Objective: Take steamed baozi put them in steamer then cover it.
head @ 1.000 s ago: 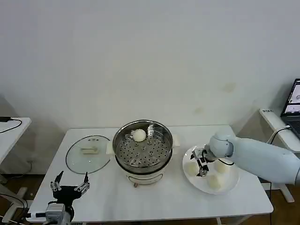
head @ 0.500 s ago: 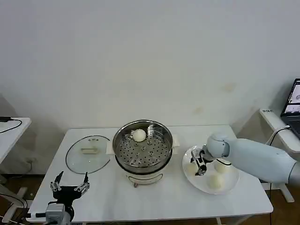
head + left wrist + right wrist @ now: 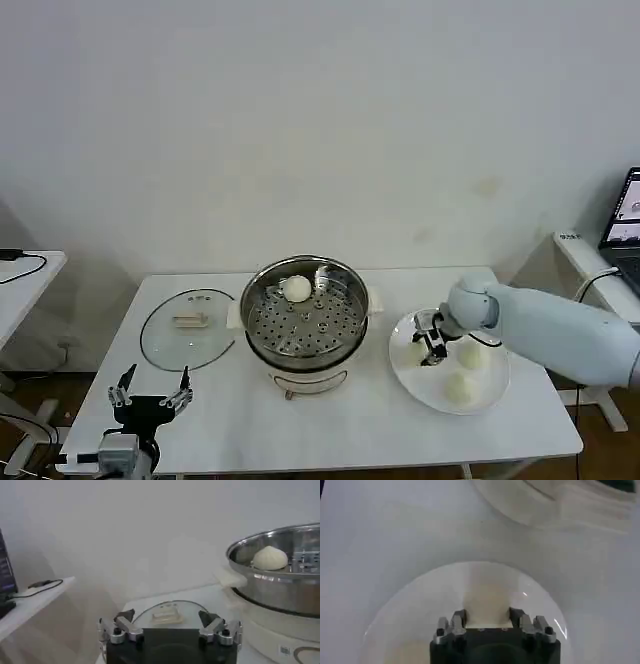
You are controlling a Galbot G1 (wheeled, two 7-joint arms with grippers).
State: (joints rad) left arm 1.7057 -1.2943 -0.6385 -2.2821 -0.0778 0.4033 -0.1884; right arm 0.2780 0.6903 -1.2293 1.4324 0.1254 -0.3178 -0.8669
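The steamer (image 3: 305, 322) stands mid-table with one baozi (image 3: 297, 289) on its perforated tray; the left wrist view also shows the steamer (image 3: 280, 575) and that baozi (image 3: 270, 558). The cover (image 3: 188, 328) lies flat to the steamer's left, and the left wrist view shows the cover (image 3: 167, 613) just ahead of the fingers. On the white plate (image 3: 490, 398) at the right lie three baozi. My right gripper (image 3: 430, 346) is shut on the leftmost baozi (image 3: 412, 353); in the right wrist view that baozi (image 3: 487, 597) fills the gap of the right gripper (image 3: 488, 614). My left gripper (image 3: 150, 398) (image 3: 166, 620) hangs open at the front left corner.
The plate (image 3: 410, 610) sits close to the steamer's white base (image 3: 570, 505). Two more baozi (image 3: 472, 357) (image 3: 459, 389) lie right of the gripper. A laptop (image 3: 628, 215) stands past the table's right end, and a side table (image 3: 25, 268) with a cable on the left.
My right gripper has shifted slightly toward the back of the plate, staying at the leftmost baozi. The left arm has not moved.
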